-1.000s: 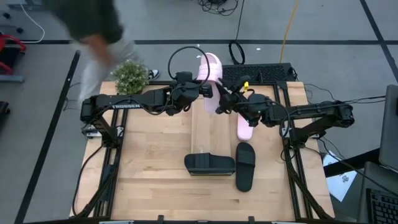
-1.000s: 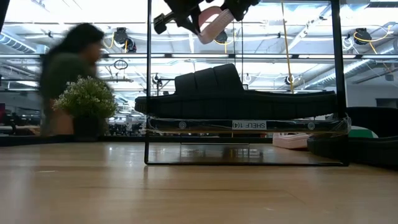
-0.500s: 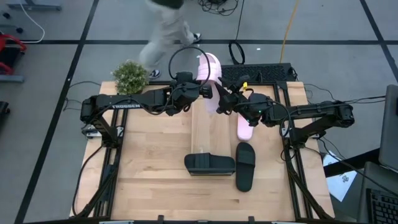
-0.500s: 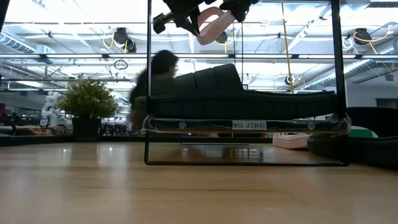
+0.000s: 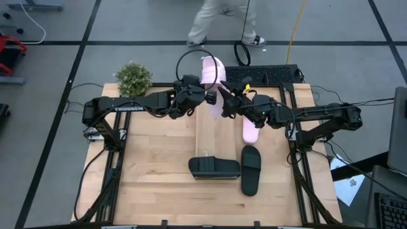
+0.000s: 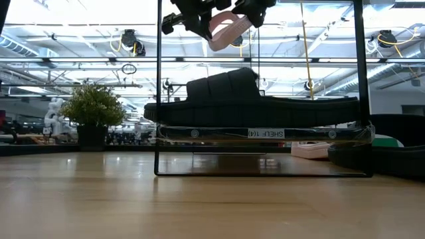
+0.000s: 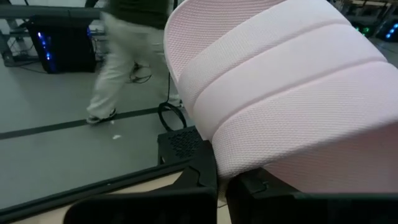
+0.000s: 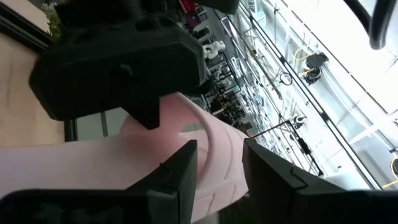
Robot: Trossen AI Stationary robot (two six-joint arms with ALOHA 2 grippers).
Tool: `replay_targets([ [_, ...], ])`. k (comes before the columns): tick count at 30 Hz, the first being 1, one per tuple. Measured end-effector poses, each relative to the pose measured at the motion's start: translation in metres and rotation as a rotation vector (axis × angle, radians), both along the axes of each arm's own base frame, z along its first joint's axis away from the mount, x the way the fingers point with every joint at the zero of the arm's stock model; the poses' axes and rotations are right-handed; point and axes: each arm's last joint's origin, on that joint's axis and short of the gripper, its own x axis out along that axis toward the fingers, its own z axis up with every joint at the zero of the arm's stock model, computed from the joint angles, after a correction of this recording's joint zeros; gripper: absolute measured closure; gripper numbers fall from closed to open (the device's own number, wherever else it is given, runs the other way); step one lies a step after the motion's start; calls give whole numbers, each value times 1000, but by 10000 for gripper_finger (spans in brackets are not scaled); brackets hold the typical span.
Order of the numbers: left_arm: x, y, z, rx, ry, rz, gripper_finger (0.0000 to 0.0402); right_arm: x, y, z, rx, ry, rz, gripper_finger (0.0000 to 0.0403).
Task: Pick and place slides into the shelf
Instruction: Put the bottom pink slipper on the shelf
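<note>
A pale pink slide is held high above the shelf's far end by my left gripper; it also shows in the low view. My left gripper comes at it from the table's left and my right gripper from the right, the left shut on it, the right part open. The shelf is a narrow rack in mid-table. A black slide lies by its sole on the shelf's tier. The second pink slide and the second black slide lie flat on the table to the shelf's right. My left gripper holds the pink slide at its left long side, just beside the broad strap. Its fingers come about level from the table's left. The slide is lifted clear, tilted. The place of contact is hidden by the strap. My right gripper is part open at the pink slide's sole, not yet gripping it, toward the slide's near end. It comes from the table's right, slanting. The slide is clear of shelf and table.
A potted plant stands at the table's far left corner. A person walks on the floor beyond the far edge. Cables and a dark mat lie at the far right. Bare wood lies left of the shelf.
The person has walked past the table's far side from left to right. My left gripper has stayed shut on the pink slide, my right is part open, and both have hardly moved; the slide stays lifted above the shelf.
</note>
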Motion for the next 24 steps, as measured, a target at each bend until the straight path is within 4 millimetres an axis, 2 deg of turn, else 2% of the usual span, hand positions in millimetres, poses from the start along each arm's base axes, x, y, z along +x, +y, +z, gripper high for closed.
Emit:
replay_targets([
  [11,-1,0,-3,50,133,-49,402,0,-4,-6,-17,86,3,284],
  [24,-2,-1,-4,84,192,-52,402,-1,-12,-11,59,72,1,285],
])
